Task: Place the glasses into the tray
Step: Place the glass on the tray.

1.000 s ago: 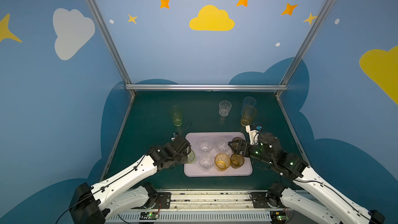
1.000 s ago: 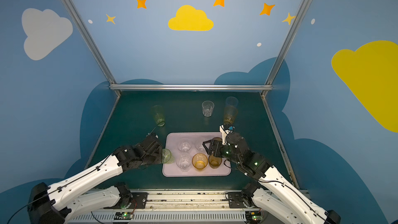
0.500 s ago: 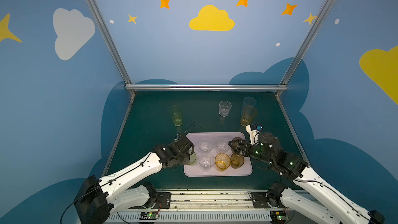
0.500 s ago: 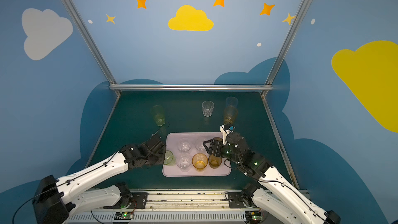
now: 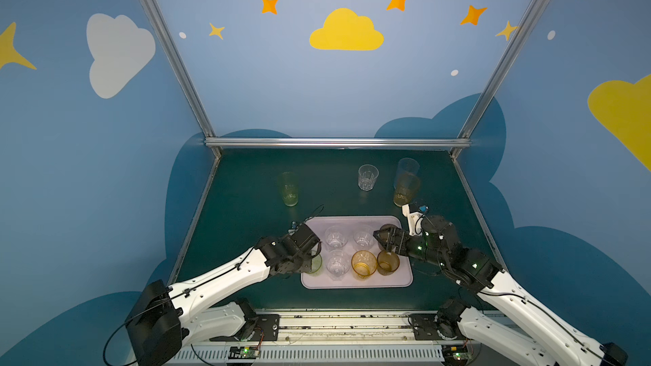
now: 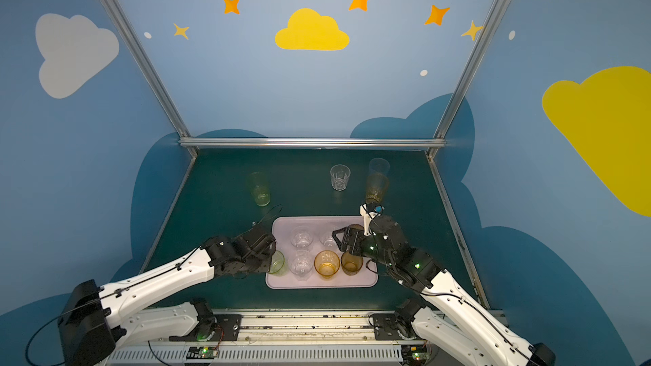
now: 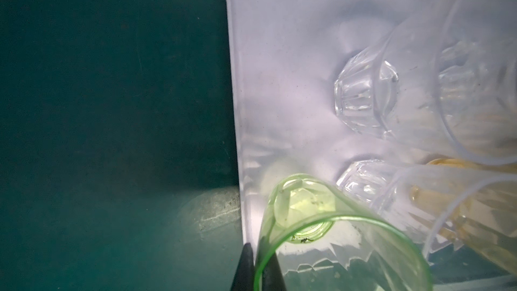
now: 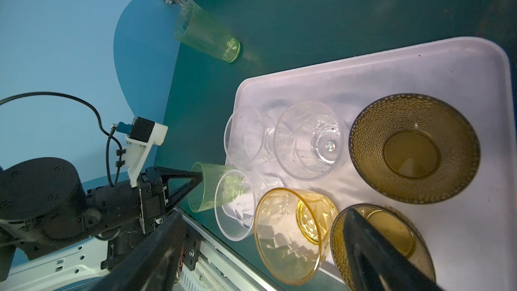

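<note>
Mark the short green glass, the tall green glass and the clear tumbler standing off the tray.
short green glass [image 7: 303, 205], left wrist view, on its faceted base.
tall green glass [image 5: 289, 190], in a top view, on the middle of its wall.
clear tumbler [image 5: 367, 178], in a top view, on the middle of its wall.

The left arm [image 5: 225, 278] is swinging in, its forearm closing on the near-left corner of the tray [image 5: 357, 283]. The left gripper [image 5: 312, 258], pinched on the rim of the short green glass [image 5: 316, 264], slides toward the front edge. The glass goes with it, creeping a little further across the tray's left rim. Its base now hangs over the lilac floor in the left wrist view. Whether it touches the floor, I cannot tell.
</note>
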Robot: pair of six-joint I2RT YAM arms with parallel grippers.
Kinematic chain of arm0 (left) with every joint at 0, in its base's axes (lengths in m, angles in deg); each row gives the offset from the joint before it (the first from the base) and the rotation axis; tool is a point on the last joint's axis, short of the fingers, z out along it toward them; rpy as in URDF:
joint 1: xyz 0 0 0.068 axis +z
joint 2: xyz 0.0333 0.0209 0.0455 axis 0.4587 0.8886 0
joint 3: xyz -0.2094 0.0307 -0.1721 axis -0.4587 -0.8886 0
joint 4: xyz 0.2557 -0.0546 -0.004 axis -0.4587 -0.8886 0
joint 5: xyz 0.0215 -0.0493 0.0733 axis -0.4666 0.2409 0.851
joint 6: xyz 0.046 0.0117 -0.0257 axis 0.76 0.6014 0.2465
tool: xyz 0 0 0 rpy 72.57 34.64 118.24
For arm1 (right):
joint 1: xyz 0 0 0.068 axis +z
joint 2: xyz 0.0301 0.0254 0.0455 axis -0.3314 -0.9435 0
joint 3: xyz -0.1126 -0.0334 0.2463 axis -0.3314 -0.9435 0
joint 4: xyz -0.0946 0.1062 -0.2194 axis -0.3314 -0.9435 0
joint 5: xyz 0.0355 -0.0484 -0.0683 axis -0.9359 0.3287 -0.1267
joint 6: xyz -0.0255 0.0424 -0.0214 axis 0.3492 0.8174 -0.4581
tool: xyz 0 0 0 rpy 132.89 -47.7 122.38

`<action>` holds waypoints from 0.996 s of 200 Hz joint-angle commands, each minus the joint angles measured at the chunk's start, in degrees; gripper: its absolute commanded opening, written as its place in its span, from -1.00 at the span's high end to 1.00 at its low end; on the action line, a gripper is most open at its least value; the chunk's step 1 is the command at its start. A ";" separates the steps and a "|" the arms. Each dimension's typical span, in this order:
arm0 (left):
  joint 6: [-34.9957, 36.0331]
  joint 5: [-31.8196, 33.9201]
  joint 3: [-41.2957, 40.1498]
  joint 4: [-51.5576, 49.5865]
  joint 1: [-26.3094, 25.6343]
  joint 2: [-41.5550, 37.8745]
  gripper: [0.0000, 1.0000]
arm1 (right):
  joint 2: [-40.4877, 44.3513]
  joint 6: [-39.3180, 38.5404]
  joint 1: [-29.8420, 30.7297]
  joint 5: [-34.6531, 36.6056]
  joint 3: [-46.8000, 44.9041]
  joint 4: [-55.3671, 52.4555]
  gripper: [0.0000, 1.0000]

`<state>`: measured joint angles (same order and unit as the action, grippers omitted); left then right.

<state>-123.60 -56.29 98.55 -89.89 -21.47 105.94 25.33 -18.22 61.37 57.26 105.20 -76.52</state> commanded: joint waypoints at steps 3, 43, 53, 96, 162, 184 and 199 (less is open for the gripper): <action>-0.58 1.05 0.43 -0.93 -0.35 -0.04 0.87 | -0.17 0.21 -0.36 -0.39 -0.76 0.60 -0.76; -0.65 1.05 0.11 -0.40 -0.36 0.48 0.81 | -0.49 0.21 -0.54 -0.65 -0.76 0.55 -0.76; -0.73 1.05 0.05 -0.22 -0.36 0.66 0.78 | -0.53 0.26 -0.62 -0.74 -0.72 0.58 -0.76; -0.83 0.89 0.15 0.22 -0.36 0.93 0.73 | -0.40 0.10 -0.90 -0.95 -0.76 0.52 -0.76; -1.08 1.10 0.70 -0.13 -0.36 -0.47 0.17 | -0.56 0.23 -1.34 -1.66 -0.59 0.42 -0.76; -1.00 1.91 1.04 -0.88 -0.35 -1.52 -0.23 | -0.76 0.21 -1.41 -1.84 -0.41 0.43 -0.76; -0.85 2.91 1.19 -1.44 -0.36 -2.52 -0.28 | -0.84 -0.07 -1.55 -2.05 -0.24 0.46 -0.76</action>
<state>-124.69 -55.66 98.57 -89.52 -21.64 105.35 24.76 -18.20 60.30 55.80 104.94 -76.50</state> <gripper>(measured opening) 0.624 0.881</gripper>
